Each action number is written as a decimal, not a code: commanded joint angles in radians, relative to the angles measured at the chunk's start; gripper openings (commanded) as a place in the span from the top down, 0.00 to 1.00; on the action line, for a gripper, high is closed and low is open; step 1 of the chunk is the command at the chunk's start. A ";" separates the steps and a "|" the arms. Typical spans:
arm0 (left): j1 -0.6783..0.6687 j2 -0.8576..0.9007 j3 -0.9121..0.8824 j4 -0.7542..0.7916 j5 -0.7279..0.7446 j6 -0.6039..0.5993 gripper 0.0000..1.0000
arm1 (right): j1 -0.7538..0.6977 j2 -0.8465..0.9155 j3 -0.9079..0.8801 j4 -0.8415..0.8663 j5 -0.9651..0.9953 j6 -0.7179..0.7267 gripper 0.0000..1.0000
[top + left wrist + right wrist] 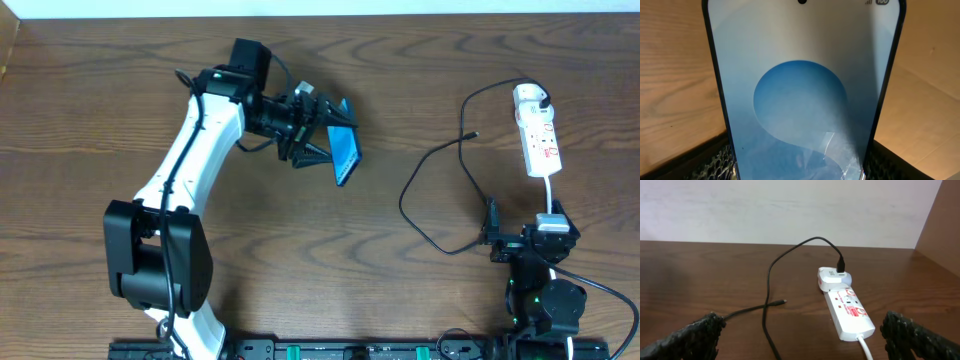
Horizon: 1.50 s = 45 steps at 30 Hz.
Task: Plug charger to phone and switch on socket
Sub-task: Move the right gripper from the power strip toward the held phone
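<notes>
Left claw point(328, 135): closed on the phone point(346, 152), gripping its two long edges; the left wrist view shows a textured pad point(715, 161) against each side of the body.
Phone: held tilted on edge, blue screen lit, over the middle of the bench point(100, 100) and nearer the far edge than the near one. It fills the left wrist view point(800, 100).
Right claw point(800, 332): wide open and holding nothing. It sits low by the near right corner, facing the socket.
Socket point(538, 135): lies flat by the right edge, towards the far right corner, with red markings on top point(850, 311). Switch position: cannot tell.
White plug point(530, 97): seated in the far end of the socket point(832, 277).
Charger cable point(430, 165): runs from the plug, arcs left and loops across the bench to the left of the socket point(770, 275).
Connector tip point(474, 133): lies loose on the bench just left of the socket point(782, 301), well apart from the phone and touching neither claw.
Thick white cord point(550, 190): leaves the near end of the socket towards the right arm point(866, 347).
</notes>
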 commanded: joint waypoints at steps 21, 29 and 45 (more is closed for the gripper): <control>0.079 -0.034 0.011 0.006 0.043 0.002 0.27 | -0.002 -0.005 -0.001 0.021 -0.327 1.115 0.01; 0.079 -0.034 0.011 0.006 0.042 0.002 0.28 | -0.002 -0.005 -0.001 0.019 -0.241 1.115 0.01; 0.079 -0.034 0.011 0.006 0.042 0.002 0.27 | -0.002 0.121 0.021 0.185 -0.004 0.516 0.01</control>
